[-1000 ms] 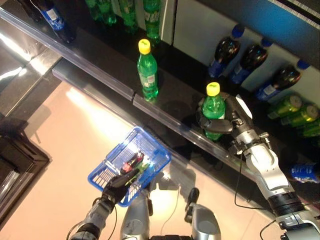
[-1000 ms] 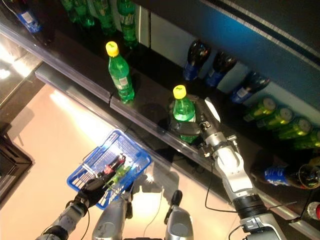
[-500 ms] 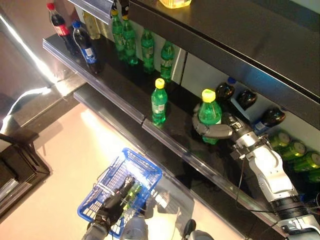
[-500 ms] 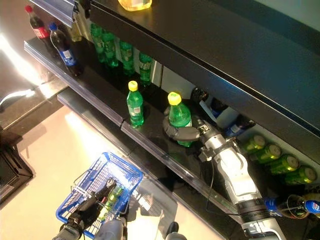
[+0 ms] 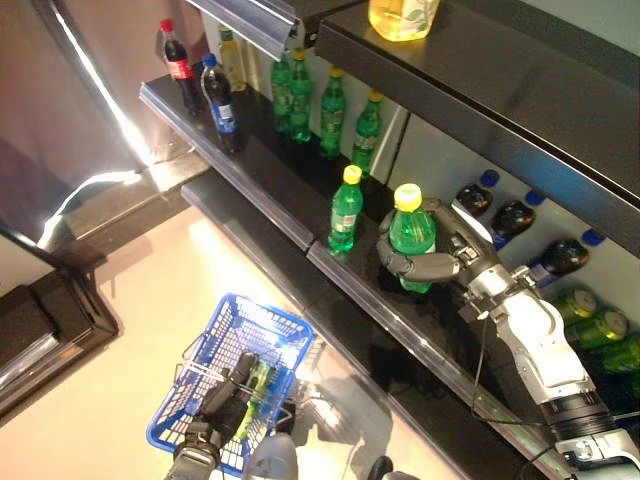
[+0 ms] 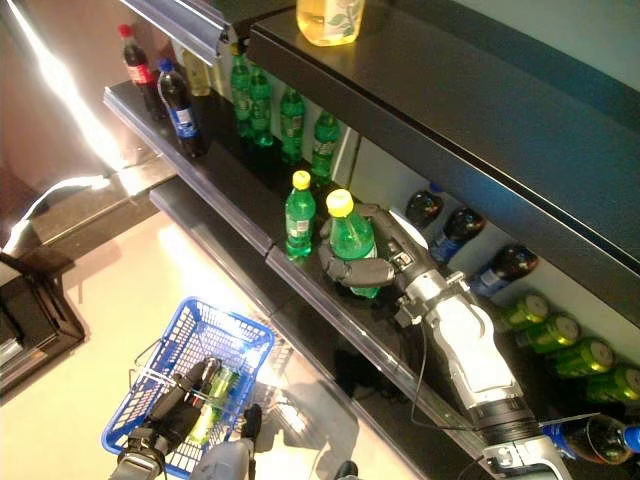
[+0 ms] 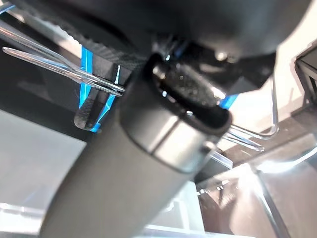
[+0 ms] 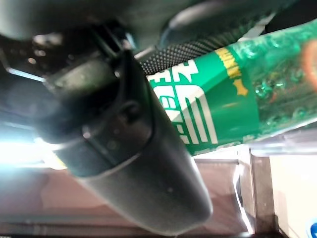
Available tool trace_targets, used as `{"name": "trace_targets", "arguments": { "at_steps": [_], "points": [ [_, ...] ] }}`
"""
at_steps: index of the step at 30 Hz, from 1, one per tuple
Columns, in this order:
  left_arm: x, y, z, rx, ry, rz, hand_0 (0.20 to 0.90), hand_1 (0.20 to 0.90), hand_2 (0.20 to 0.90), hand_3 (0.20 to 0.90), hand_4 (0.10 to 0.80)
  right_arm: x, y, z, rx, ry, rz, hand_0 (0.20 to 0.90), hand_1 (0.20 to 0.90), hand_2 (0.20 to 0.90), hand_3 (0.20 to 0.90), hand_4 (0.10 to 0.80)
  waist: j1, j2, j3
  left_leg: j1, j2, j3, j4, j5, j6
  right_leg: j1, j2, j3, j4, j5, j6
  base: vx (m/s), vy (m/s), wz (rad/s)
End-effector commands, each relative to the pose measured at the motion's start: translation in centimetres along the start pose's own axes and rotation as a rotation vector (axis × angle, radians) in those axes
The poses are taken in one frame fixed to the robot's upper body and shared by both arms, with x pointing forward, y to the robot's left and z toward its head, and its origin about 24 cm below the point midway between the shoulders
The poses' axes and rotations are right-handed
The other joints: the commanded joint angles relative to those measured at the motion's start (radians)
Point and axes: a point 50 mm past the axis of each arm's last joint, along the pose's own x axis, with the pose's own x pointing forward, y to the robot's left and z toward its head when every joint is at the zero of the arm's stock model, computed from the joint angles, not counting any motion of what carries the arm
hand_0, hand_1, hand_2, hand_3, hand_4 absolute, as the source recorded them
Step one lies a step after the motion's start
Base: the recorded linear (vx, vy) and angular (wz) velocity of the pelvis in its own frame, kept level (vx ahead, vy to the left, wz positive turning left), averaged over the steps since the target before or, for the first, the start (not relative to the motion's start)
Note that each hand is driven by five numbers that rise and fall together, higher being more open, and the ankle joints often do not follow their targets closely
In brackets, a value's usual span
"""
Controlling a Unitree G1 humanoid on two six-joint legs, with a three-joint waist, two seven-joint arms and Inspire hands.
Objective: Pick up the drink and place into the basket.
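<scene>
Left eye view: the right hand [image 5: 432, 262] is wrapped around the green drink bottle [image 5: 410, 240], upright near the front edge of the shelf [image 5: 262, 200], beside a second green bottle [image 5: 345, 211]. The left hand [image 5: 225, 400] clasps the handle of the blue basket [image 5: 270, 334] above the floor.

Right wrist view: fingers curl around the bottle's label.

Left wrist view: the wire handle [image 7: 89, 79] crosses the closed hand.

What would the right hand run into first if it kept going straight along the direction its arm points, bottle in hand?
Probably the second green bottle standing beside the held green bottle on the shelf. The right hand points that way along the ledge; depth is unclear, so it might pass just behind it.
</scene>
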Motion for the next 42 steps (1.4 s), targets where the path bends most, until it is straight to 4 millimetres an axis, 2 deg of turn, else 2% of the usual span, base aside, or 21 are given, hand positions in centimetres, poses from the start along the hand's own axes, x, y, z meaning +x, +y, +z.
{"name": "trace_targets", "arguments": {
  "at_steps": [1,12,13,19,27,42],
  "points": [
    [2.4,-10.3,0.7,-0.009,-0.065,-0.648,0.300,0.300,0.300,0.200,0.100,2.9,-0.1,6.6,0.007,-0.367,0.014,0.300,0.300,0.300,0.200,0.100,0.027,0.015,-0.192,0.085,0.011,0.031,-0.003,-0.103,-0.023,-0.045,0.027,-0.021,0.033,0.041,-0.037,-0.015,0.016,0.10],
    [0.5,-19.1,1.6,0.068,-0.090,-0.974,0.300,0.300,0.300,0.200,0.100,3.2,2.6,6.3,0.064,-0.371,0.112,0.300,0.300,0.300,0.200,0.100,0.066,0.009,-0.185,0.066,0.002,0.009,-0.003,-0.088,-0.018,-0.033,0.023,-0.052,0.015,0.056,-0.029,-0.002,0.006,0.13],
    [0.5,-19.1,1.6,0.069,-0.090,-0.974,0.300,0.300,0.300,0.200,0.100,3.2,2.7,6.3,0.064,-0.371,0.112,0.300,0.300,0.300,0.200,0.100,0.066,0.009,-0.185,0.066,0.002,0.009,-0.003,-0.088,-0.018,-0.032,0.023,-0.052,0.014,0.056,-0.029,0.006,-0.007,0.09],
    [-0.9,-22.5,1.7,0.097,-0.083,-1.114,0.300,0.300,0.300,0.200,0.100,3.4,4.5,6.4,0.098,-0.376,0.168,0.300,0.300,0.300,0.200,0.100,0.077,0.002,-0.186,0.058,-0.002,-0.003,-0.003,-0.086,-0.017,-0.029,0.022,-0.059,0.007,0.058,-0.023,0.004,-0.022,0.05],
    [-2.2,-24.8,1.5,0.120,-0.053,-1.225,0.300,0.300,0.300,0.200,0.100,3.5,6.0,6.8,0.129,-0.402,0.218,0.300,0.300,0.300,0.200,0.100,0.086,-0.004,-0.188,0.054,-0.001,-0.009,-0.003,-0.084,-0.015,-0.027,0.023,-0.063,0.011,0.053,-0.021,0.001,-0.014,0.02],
    [-4.5,-27.4,1.4,0.153,-0.012,-1.415,0.300,0.300,0.300,0.200,0.100,4.0,8.2,6.7,0.173,-0.389,0.264,0.300,0.300,0.300,0.200,0.100,0.106,-0.004,-0.193,0.045,-0.003,-0.021,-0.003,-0.072,-0.019,-0.020,0.020,-0.077,0.019,0.046,-0.015,0.001,-0.002,0.00]
  ]
}}
